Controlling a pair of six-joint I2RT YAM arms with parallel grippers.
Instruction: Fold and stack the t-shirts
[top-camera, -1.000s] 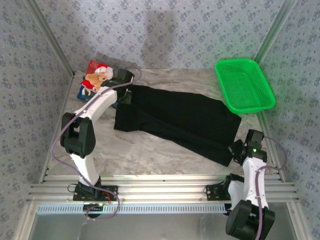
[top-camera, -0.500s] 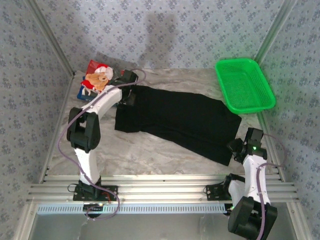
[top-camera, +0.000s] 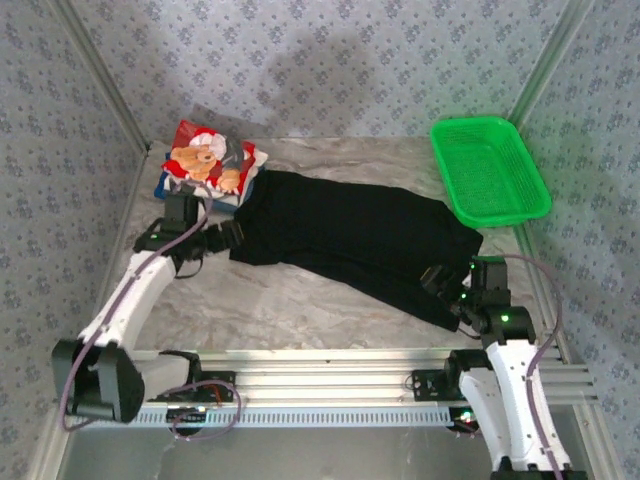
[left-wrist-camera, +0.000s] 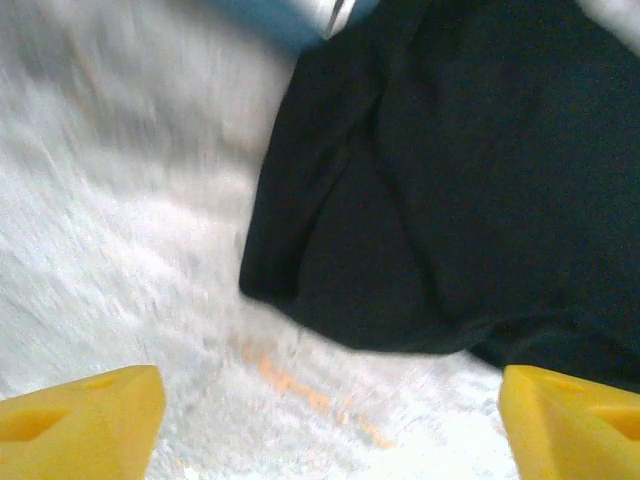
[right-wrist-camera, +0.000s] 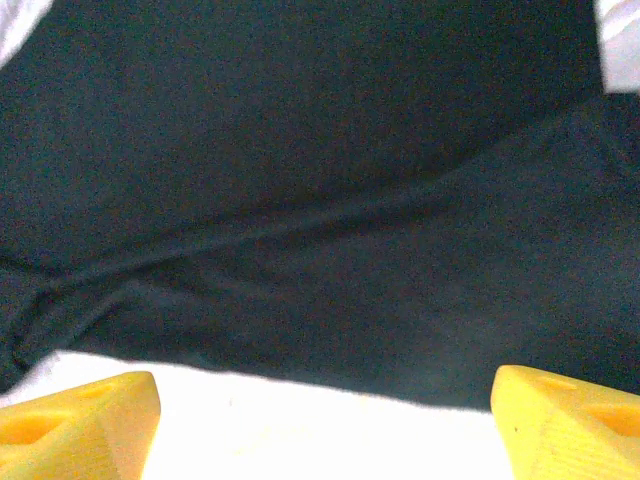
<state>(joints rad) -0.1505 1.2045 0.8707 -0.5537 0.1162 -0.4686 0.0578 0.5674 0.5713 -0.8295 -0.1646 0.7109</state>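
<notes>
Claws first, since they sat nearest. The left claw (top-camera: 230, 238) was spread wide with nothing in it, hanging just off the left end of the black shirt (top-camera: 360, 235). Its wrist view had both yellow tips way out at the bottom corners, with bare table (top-camera: 290, 300) between them and the shirt's rounded corner just ahead. The right claw (top-camera: 440, 285) gaped open and empty too, right at the shirt's near-right end, with the cloth's edge running across in front of its tips.

The black shirt lay flat on the table as a long band. Its long axis ran on a diagonal, from the far left down to the near right. Past its far-left end sat the teddy shirt (top-camera: 208, 163), folded, bear print up, on top of the blue shirt (top-camera: 163, 187), which peeked out underneath. I couldn't tell if that pile touched the black one. The green basket (top-camera: 490, 170) was at the far right, just beside the band's right end.
</notes>
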